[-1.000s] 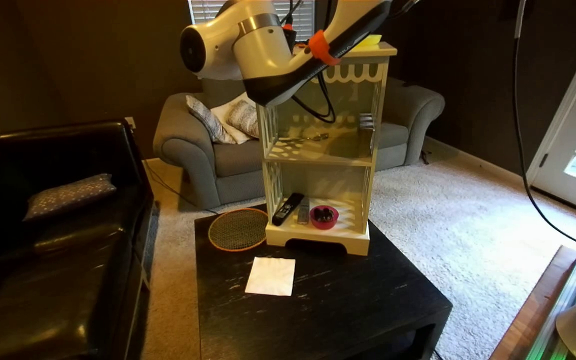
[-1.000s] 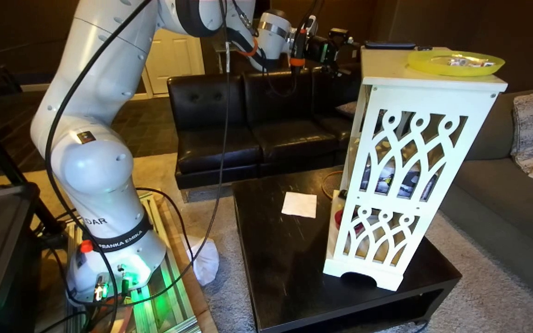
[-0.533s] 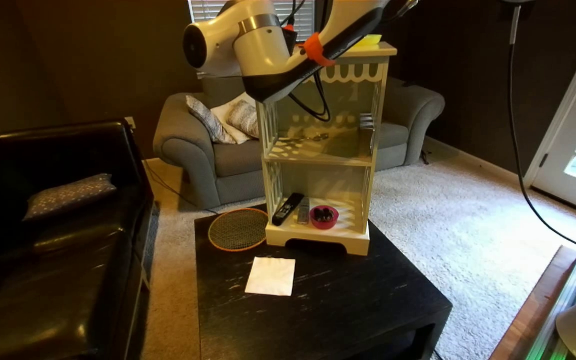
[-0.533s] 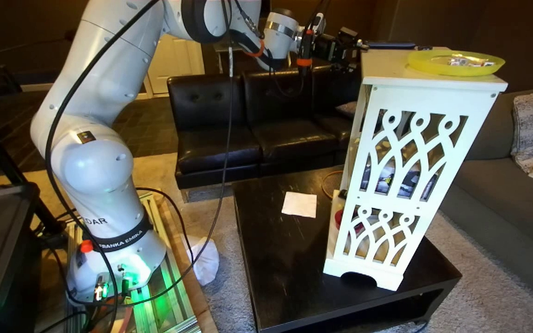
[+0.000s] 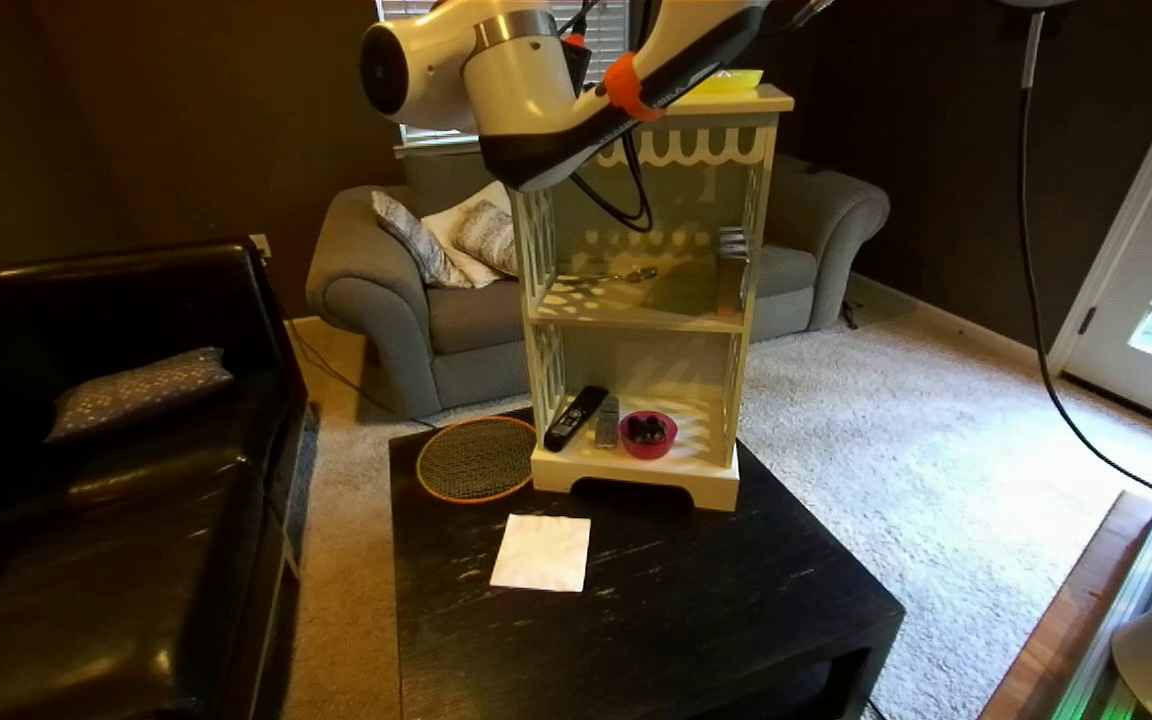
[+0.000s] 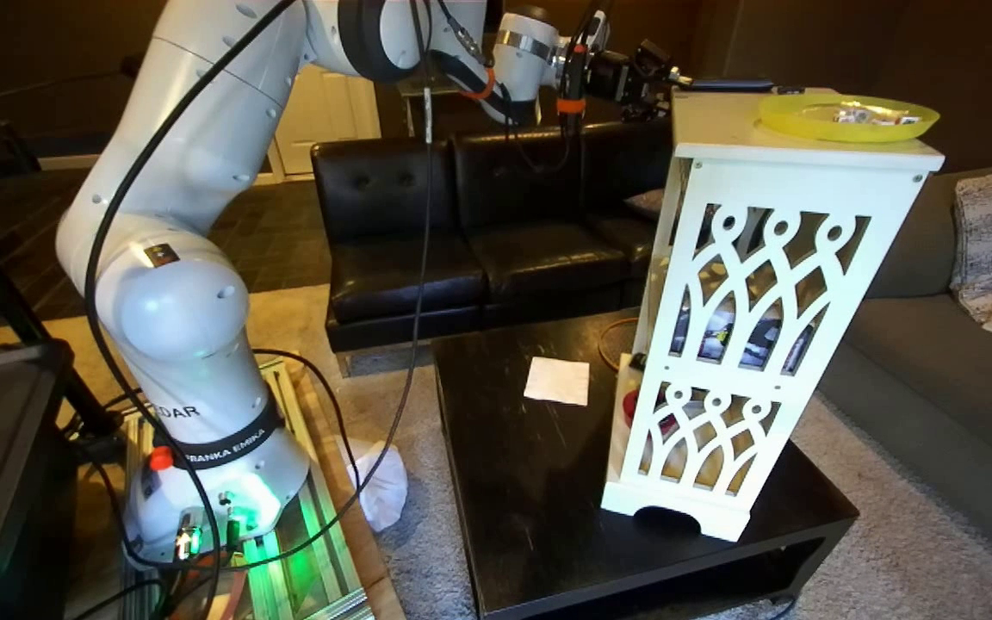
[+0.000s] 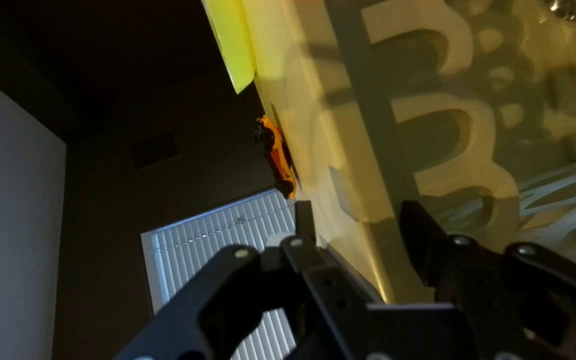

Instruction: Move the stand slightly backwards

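1. Stand (image 5: 651, 322), cream-white and tall, rests on the black low table (image 5: 656, 610) in both exterior views; the white napkin (image 5: 541, 553) lies flat on the tabletop in front of its open face.
2. Claw (image 7: 358, 210) is unclenched: in the wrist view its 2 jaws stand apart at the front edge of the stand's top, 1 finger on the upper side, 1 on the side of the scalloped trim (image 7: 478, 170). I cannot tell whether either finger touches the wood.
3. On the stand's top sit a yellow plate (image 6: 840, 132) holding small bits (image 6: 875, 114) too tiny to name and, at the far edge in an exterior view, a flat dark case (image 6: 733, 85) just beside the claw. The wrist view also shows an orange toy car (image 7: 279, 157) there.
4. Down on the lower shelf are a black remote (image 5: 576, 418), a grey remote (image 5: 607, 424) and a pink bowl (image 5: 648, 451) of dark round things (image 5: 648, 430); a shiny utensil (image 5: 644, 273) is on the shelf above.
5. An orange-rimmed racket (image 5: 476, 460) lies on the table, just beside the stand's foot.
6. The robot arm (image 6: 177, 301) reaches over to the stand at about the height of its top; in an exterior view it covers part of that top.
7. Farther out, a grey sofa (image 5: 476, 320) with pillows (image 5: 489, 238) is behind the stand, and a black sofa (image 6: 410, 275) with a cushion (image 5: 141, 390) is well apart from it. Pale carpet (image 5: 856, 430) lies around the table.
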Motion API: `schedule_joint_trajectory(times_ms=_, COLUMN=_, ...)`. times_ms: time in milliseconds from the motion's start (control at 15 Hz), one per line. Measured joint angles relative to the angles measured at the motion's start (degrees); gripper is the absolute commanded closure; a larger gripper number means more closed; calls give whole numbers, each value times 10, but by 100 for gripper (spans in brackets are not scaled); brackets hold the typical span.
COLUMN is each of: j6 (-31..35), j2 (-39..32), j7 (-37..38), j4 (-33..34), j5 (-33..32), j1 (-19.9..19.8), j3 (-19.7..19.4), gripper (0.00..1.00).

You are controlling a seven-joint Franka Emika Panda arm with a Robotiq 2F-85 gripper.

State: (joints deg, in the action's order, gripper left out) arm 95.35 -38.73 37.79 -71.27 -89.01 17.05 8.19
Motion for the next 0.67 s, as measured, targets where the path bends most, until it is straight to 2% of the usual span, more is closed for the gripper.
schedule_joint_trajectory(times_ms=67, j6=4, j2=-1, j7=-2, j4=2, j5=1, j1=1, j3=0, gripper=63)
schedule_joint_trajectory(times_ms=133, j6=9, j2=-3, j7=-2, j4=3, j5=1, j1=1, j3=0, gripper=61)
schedule_joint_trajectory(times_ms=333, j6=17, j2=-12, j7=-4, j4=17, j5=0, j1=4, j3=0, gripper=66)
schedule_joint_trajectory(times_ms=467, j6=21, j2=-18, j7=-4, j4=26, j5=1, j1=5, j3=0, gripper=80)
schedule_joint_trajectory(times_ms=533, j6=22, j2=-20, j7=-5, j4=29, j5=1, j1=6, j3=0, gripper=95)
schedule_joint_trajectory(times_ms=667, j6=21, j2=-22, j7=-17, j4=30, j5=-1, j1=9, j3=-4, gripper=94)
